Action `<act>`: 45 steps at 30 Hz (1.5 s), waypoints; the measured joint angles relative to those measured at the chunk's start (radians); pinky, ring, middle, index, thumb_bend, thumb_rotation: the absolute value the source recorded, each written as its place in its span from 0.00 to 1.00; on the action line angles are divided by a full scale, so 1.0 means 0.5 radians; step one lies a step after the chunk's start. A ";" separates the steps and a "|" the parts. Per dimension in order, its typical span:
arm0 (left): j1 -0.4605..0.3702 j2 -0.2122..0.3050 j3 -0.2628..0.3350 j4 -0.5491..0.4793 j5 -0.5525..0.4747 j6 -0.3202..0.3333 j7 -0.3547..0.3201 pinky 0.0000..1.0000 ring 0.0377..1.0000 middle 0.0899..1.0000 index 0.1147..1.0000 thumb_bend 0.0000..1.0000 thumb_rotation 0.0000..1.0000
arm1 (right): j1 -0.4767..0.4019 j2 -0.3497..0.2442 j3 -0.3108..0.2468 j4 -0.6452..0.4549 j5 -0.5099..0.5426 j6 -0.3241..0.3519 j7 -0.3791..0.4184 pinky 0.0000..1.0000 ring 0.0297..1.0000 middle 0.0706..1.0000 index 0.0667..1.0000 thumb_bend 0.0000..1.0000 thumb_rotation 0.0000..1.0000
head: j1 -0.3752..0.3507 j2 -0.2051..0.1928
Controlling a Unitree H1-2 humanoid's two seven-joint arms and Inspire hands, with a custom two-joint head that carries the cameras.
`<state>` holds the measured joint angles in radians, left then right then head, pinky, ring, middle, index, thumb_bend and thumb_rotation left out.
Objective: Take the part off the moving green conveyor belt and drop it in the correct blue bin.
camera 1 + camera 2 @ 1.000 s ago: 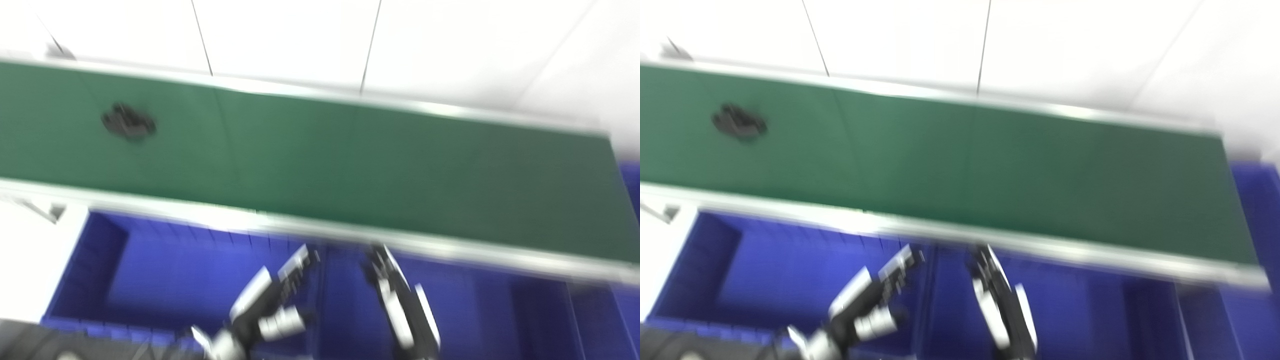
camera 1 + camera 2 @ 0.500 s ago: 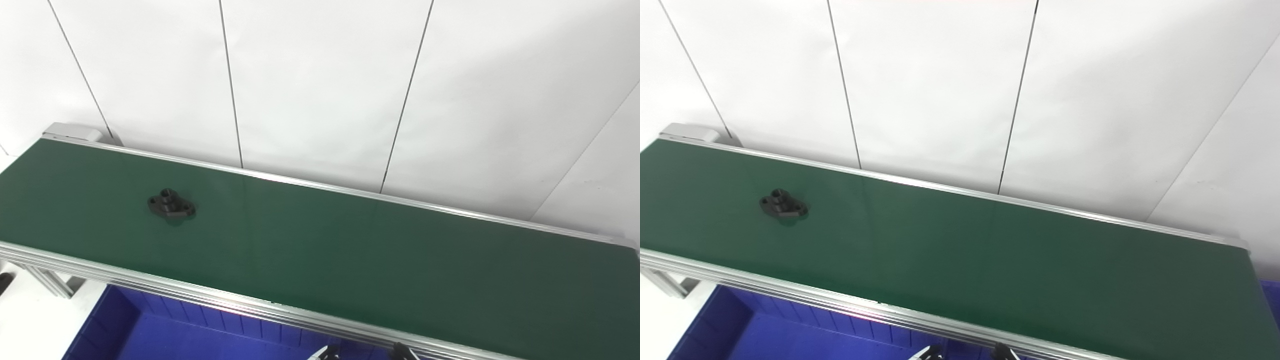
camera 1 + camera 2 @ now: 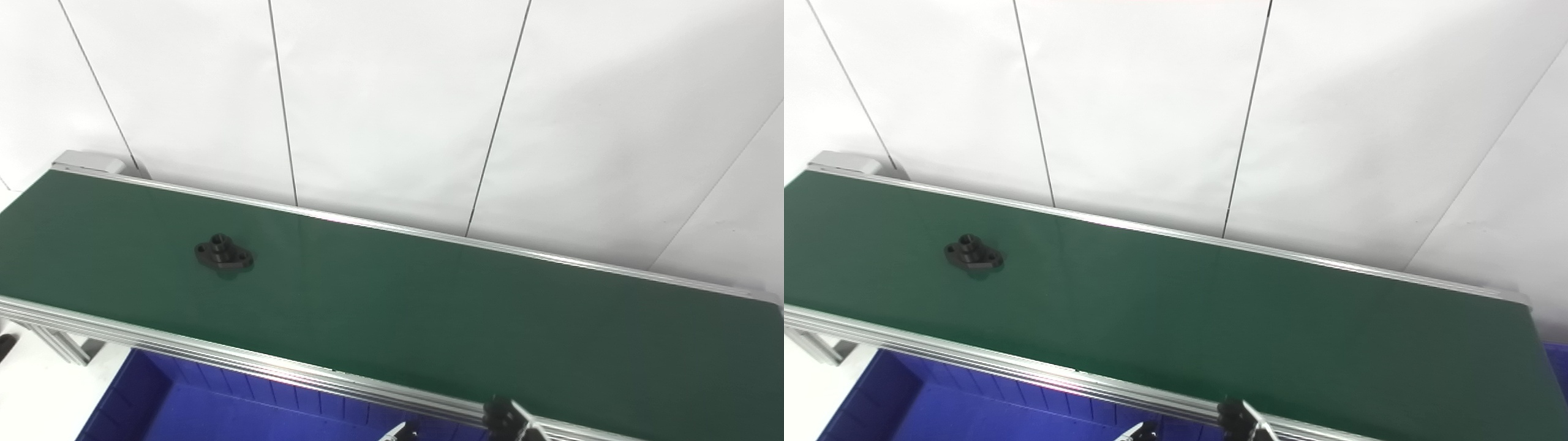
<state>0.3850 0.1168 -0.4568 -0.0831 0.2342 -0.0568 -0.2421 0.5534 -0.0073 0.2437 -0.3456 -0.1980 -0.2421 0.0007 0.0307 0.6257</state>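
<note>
1. Nearest you, at the bottom edge, only the tips of both hands show. The left hand (image 3: 395, 435) is a sliver of light fingertip over the blue bin (image 3: 184, 410); the right hand (image 3: 505, 422) shows dark fingertips just at the conveyor's near rail (image 3: 245, 361). You cannot tell from these slivers whether either hand is open or closed; neither is seen holding anything.

2. The blue bin lies below the near rail, on your side of the belt, so the drop will be a pull back toward you once the part is in hand.

3. Beyond the rail is the green conveyor belt (image 3: 429, 306), running across the view from upper left to lower right.

4. The part (image 3: 223, 256) is a small black flanged piece with a raised boss and holes in its ears. It sits flat on the belt, toward the left end, roughly midway between the near rail and the far rail. Its long axis runs roughly along the belt.

5. What matters for your move: the part lies up and to the left of both hands, well apart from them, across the near rail. The left hand is the nearer one, but judge the right hand the better choice.

6. Farthest off, the white panelled wall (image 3: 392, 110) stands just behind the belt.
</note>
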 measured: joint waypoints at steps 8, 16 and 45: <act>-0.018 -0.004 0.000 -0.077 -0.010 0.082 -0.005 0.82 0.94 0.99 1.00 0.90 0.83 | -0.370 0.034 -0.046 -0.212 -0.435 0.167 0.027 0.70 0.78 0.83 0.82 0.87 0.45 | -0.080 0.046; -0.019 0.007 0.000 -0.080 -0.028 0.089 -0.018 0.86 0.97 1.00 1.00 0.90 0.82 | -0.696 0.084 -0.056 -0.299 -0.525 0.429 0.107 0.74 0.79 0.85 0.85 0.91 0.48 | -0.089 0.062; -0.028 -0.035 -0.069 -0.077 -0.015 0.100 -0.050 0.82 0.95 1.00 1.00 0.92 0.85 | -1.783 0.073 0.097 0.432 -1.263 1.035 0.373 0.71 0.81 0.85 0.89 1.00 0.60 | -0.092 0.092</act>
<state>0.3708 0.0994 -0.4913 -0.1216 0.2266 -0.0068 -0.2671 -0.3382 0.0290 0.2921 -0.1296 -0.8293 0.2752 0.1873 -0.0153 0.6719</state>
